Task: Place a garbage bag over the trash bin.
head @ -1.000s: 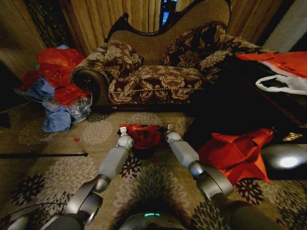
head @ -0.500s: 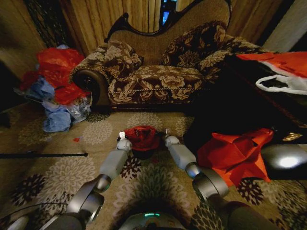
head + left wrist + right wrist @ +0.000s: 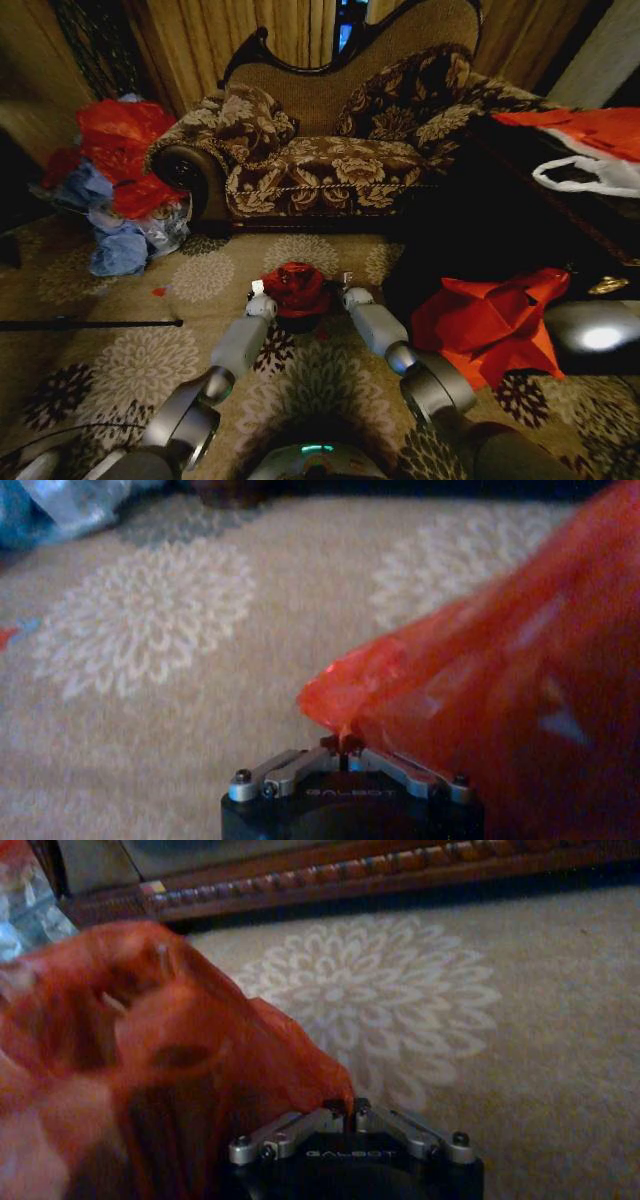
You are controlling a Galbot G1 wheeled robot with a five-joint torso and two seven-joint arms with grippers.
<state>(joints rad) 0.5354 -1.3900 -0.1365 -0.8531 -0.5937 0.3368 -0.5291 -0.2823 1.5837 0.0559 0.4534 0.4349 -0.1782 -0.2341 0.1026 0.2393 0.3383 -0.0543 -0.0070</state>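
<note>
Left end effector (image 3: 259, 292): clenched on a pinch of the bag's edge, fingers (image 3: 300, 763) drawn together with the red film caught between them; it sits low over the carpet, just beside the bin.
Right end effector (image 3: 348, 282): also clenched on the bag's edge, fingers (image 3: 395, 1126) closed on a thin fold of plastic; it sits on the far side of the bin from the left one.
Bag (image 3: 296, 287): red-orange, glossy and crinkled, bunched between the two end effectors and lying over the top of the bin; in the left wrist view (image 3: 500, 705) it rises from the fingertips as a broad sheet, in the right wrist view (image 3: 150, 1065) as a puffed mound.
Bin (image 3: 299, 322): small, black, standing on the carpet between the two end effectors; only its lower part shows under the bag.
Carpet (image 3: 200, 280): beige with pale flower medallions, under both end effectors.
Sofa (image 3: 330, 150): floral, beyond the end effectors, well apart from the bin.
Loose bags (image 3: 110, 180): red and pale blue heap, beyond the left end effector, by the sofa's arm.
Red sheet (image 3: 490, 320): crumpled, outward of the right end effector, near its arm.
</note>
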